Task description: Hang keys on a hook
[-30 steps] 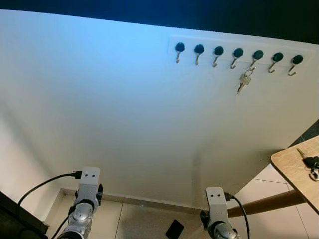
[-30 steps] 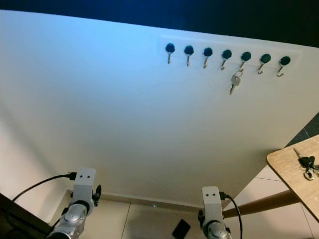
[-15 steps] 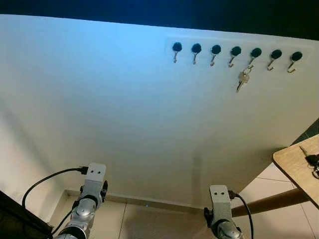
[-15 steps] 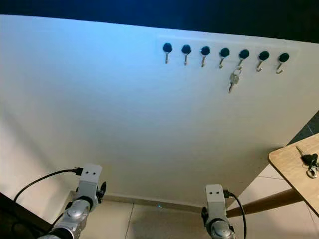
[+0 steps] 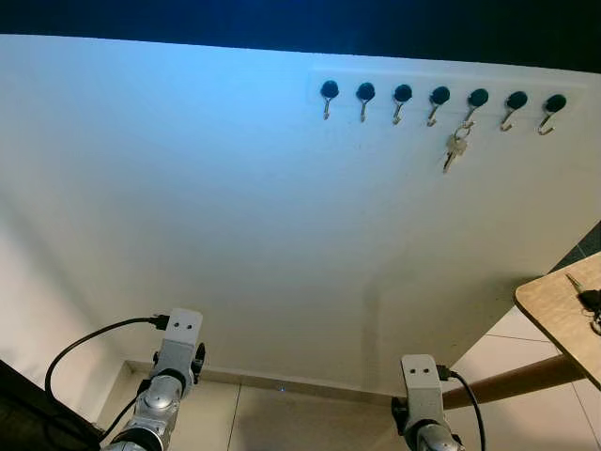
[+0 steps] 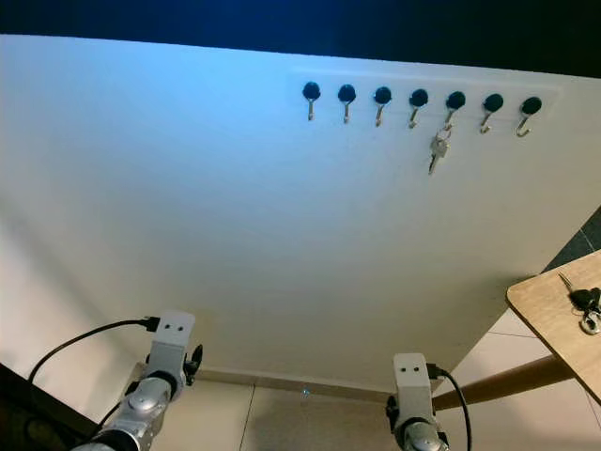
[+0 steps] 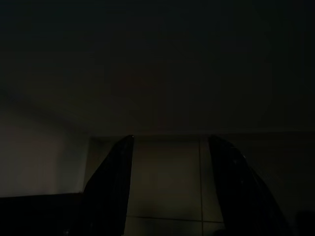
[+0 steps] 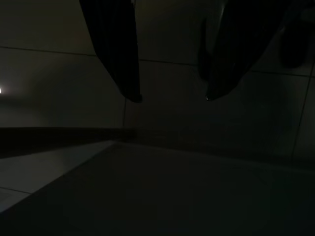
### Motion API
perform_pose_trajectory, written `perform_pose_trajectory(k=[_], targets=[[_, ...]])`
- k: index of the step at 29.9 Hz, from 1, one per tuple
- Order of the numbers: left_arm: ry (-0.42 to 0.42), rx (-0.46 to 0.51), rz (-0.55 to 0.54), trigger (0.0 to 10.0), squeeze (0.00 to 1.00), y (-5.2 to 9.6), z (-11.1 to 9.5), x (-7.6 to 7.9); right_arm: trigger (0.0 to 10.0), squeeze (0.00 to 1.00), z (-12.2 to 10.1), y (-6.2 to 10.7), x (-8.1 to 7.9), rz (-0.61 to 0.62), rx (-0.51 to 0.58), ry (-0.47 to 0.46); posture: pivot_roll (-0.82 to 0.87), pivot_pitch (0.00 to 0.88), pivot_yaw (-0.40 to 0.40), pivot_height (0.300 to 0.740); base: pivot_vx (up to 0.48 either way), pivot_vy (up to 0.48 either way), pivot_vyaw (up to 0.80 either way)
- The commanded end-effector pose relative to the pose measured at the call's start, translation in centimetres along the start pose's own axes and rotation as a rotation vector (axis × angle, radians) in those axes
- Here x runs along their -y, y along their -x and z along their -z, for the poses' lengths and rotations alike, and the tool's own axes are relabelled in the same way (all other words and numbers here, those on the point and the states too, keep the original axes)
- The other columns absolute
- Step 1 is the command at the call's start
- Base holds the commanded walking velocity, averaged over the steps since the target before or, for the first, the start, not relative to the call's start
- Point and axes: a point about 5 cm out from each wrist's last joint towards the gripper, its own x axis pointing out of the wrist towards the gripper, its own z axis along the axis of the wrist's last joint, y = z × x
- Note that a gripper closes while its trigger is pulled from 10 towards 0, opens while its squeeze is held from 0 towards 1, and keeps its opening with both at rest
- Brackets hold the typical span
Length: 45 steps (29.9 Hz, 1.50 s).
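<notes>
Silver keys on a ring (image 5: 456,148) hung from the fifth black-knobbed metal hook (image 5: 474,103) on the white wall while I saw both idle grippers, left (image 7: 167,189) and right (image 8: 172,98), with fingers spread apart.

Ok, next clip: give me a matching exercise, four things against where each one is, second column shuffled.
Things:
1. silver key
2. dark key bunch
3. row of hooks
4. both arms

Places:
A. on the wooden table at the right edge
B. mounted high on the white wall
C. hanging from the fifth hook from the left
D. low, near the floor

Pairs: 1-C, 2-A, 3-B, 4-D
</notes>
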Motion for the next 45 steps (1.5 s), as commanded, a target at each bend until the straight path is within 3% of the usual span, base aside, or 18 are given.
perform_pose_trajectory(k=[1, 5, 6, 23, 31, 45], targets=[[0.001, -0.050, 0.012, 10.0, 0.00, 0.4, 1.3, 0.4, 10.0, 0.00, -0.1, 0.0, -0.3, -0.017, 0.014, 0.016, 0.02, 0.000, -0.045, 0.740, 0.000, 0.000, 0.00], [0.017, -0.056, 0.006, 10.0, 0.00, 0.6, 1.7, 0.8, 10.0, 0.00, -0.1, 0.0, -0.1, -0.025, 0.017, -0.023, 0.06, 0.000, -0.059, 0.740, 0.000, 0.000, 0.00], [0.036, -0.045, 0.006, 10.0, 0.00, 0.5, 1.5, 1.1, 10.0, 0.00, 0.1, 0.0, 0.0, -0.036, 0.001, 0.016, 0.06, 0.002, -0.058, 0.740, 0.000, 0.000, 0.00], [0.035, -0.038, 0.009, 10.0, 0.00, 0.3, 1.1, 1.1, 10.0, 0.00, 0.8, 0.4, -0.2, -0.015, 0.012, -0.054, 0.02, 0.000, -0.031, 0.740, 0.000, 0.000, 0.00], [-0.008, -0.035, 0.072, 10.0, 0.00, 0.1, 0.6, 2.2, 10.0, 0.00, 1.1, 0.6, 0.5, 0.025, 0.018, -0.079, 0.00, 0.000, 0.002, 0.740, 0.000, 0.000, 0.00], [-0.014, -0.032, 0.081, 10.0, 0.00, 0.2, 0.8, 2.2, 10.0, 0.00, 1.7, 0.9, 0.4, 0.016, 0.009, -0.049, 0.01, 0.020, -0.020, 0.740, 0.000, 0.000, 0.00]])
